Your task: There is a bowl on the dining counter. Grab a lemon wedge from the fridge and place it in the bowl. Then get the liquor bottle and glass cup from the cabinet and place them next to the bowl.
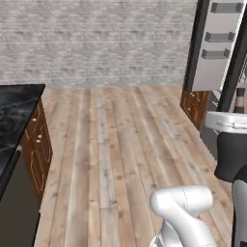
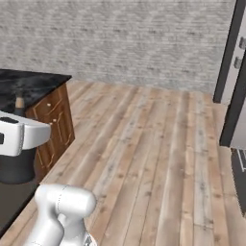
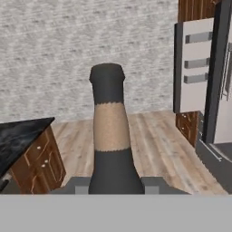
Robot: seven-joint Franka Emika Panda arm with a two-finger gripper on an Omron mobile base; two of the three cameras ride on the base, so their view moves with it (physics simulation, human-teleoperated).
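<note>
From the left base view I see a plank floor (image 1: 120, 144) running up to a pale brick wall (image 1: 96, 38), with a black marble worktop (image 1: 17, 108) over knobbed wooden drawers along the left edge. At the right stands the fridge (image 1: 217, 43), its light-grey door swung open and showing three door shelves. My arm's white elbow rises at the bottom right, and above it, by the wrist, the dark top of the liquor bottle (image 1: 240, 99) pokes up. From the right base view the same floor and wall lie ahead, the black marble worktop sits at the left with its drawers beneath, and the bottle's neck shows just behind the white wrist section, over the worktop's near edge; the grey fridge door edges stand at the far right. In the hand view the liquor bottle (image 3: 110, 136) stands upright right in front of the camera: dark body, tan band round the neck, dark cap. The tool (image 3: 113, 185) is clamped on it, one grey finger pressed to each side of the bottle's body. The open fridge door is at the right of this view, the worktop corner at the lower left.
</note>
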